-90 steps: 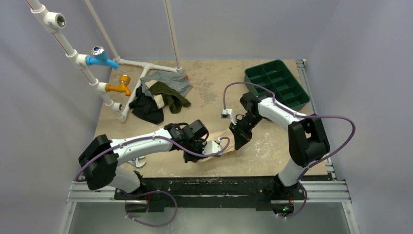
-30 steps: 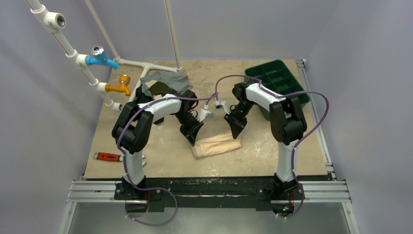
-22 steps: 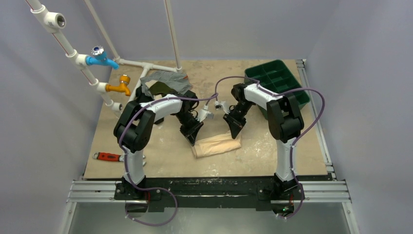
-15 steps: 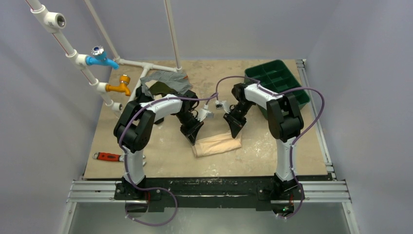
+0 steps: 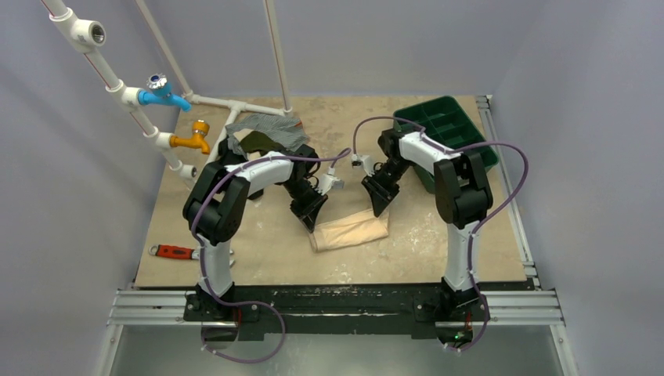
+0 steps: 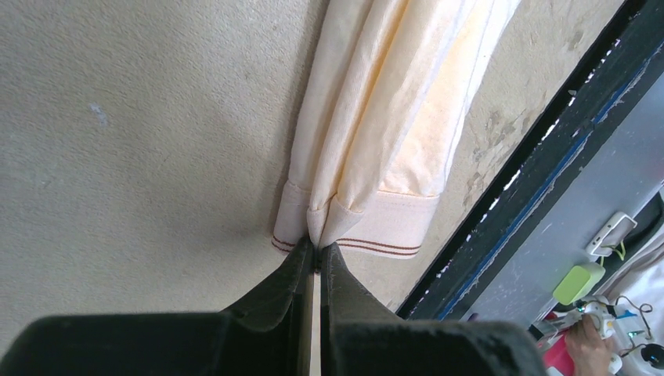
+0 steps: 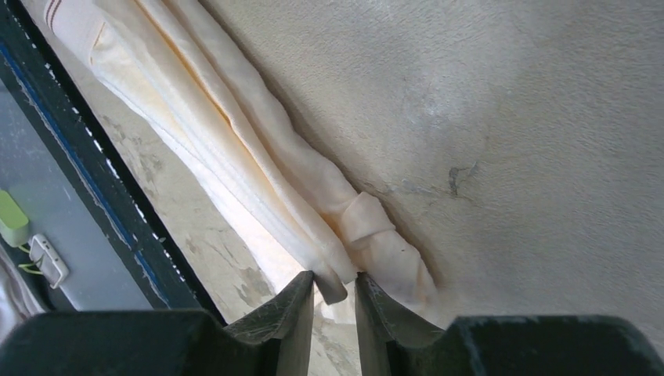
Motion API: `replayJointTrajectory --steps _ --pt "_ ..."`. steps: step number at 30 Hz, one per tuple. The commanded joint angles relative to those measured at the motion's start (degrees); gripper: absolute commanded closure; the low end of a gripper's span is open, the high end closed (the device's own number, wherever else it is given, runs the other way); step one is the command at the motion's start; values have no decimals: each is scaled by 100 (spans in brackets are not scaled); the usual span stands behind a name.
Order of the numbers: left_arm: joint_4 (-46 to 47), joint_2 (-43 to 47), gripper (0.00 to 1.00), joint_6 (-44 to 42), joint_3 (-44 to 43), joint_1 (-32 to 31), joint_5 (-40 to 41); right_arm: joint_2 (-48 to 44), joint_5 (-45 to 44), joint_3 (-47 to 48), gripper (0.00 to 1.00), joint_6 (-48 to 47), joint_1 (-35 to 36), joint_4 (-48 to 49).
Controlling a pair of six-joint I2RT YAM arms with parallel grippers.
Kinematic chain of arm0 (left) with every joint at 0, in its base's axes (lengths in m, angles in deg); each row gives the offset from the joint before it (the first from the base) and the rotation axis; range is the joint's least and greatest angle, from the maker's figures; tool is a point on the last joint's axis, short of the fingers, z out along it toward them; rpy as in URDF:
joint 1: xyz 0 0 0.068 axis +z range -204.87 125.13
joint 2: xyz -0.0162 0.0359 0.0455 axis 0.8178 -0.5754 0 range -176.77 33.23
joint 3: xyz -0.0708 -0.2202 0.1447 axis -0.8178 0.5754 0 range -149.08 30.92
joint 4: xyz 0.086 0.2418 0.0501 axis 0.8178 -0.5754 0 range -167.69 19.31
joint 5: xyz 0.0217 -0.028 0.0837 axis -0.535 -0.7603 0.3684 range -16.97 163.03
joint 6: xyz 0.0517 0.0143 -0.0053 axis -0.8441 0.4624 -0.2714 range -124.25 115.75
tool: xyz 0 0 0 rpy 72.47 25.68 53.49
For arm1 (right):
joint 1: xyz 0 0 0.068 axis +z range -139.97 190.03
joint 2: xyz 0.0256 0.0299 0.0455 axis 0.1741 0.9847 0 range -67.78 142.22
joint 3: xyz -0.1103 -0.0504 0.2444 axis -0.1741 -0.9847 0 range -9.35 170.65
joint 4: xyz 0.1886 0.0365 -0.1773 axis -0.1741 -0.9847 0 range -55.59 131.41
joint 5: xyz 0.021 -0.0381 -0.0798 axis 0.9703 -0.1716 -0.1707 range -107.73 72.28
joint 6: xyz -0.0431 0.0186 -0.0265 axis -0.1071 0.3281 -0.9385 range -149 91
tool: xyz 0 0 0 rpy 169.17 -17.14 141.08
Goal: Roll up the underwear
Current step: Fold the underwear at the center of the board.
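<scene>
Holding the underwear (image 5: 350,229) at its band end, folded into a strip, roll not yet started
My left gripper (image 6: 315,244) is closed tight on the centre fold, right at the striped band (image 6: 391,229). My right gripper (image 7: 335,280) has its jaws a little apart with a cloth corner in the gap, not visibly clamped. Garment lies flat on the table (image 5: 258,235) near the front edge, between my two arms. Looks thin, limp and light, maybe slightly slick, so I expect it to sag and unfold if lifted by one layer. Best hold is probably the band, the stiffest part, all layers together, keeping the cloth pressed down while rolling
</scene>
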Motion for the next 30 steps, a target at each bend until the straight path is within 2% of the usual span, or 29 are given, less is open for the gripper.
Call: replayJointTrajectory --steps 1,10,16,22,30 --pt "81 -9 100 17 -92 24 34 -514 52 221 74 133 -88 140" --pt "101 18 100 23 -100 20 16 -1143 196 25 72 154 -166 369" --pt "101 76 100 43 -100 24 -11 -1484 661 -431 73 -181 -162 410" --pt "116 103 100 47 -66 19 -60 -1252 1309 -696 77 -771 -165 112" --pt "132 101 100 43 -38 26 -113 -643 1874 -669 77 -943 -160 165"
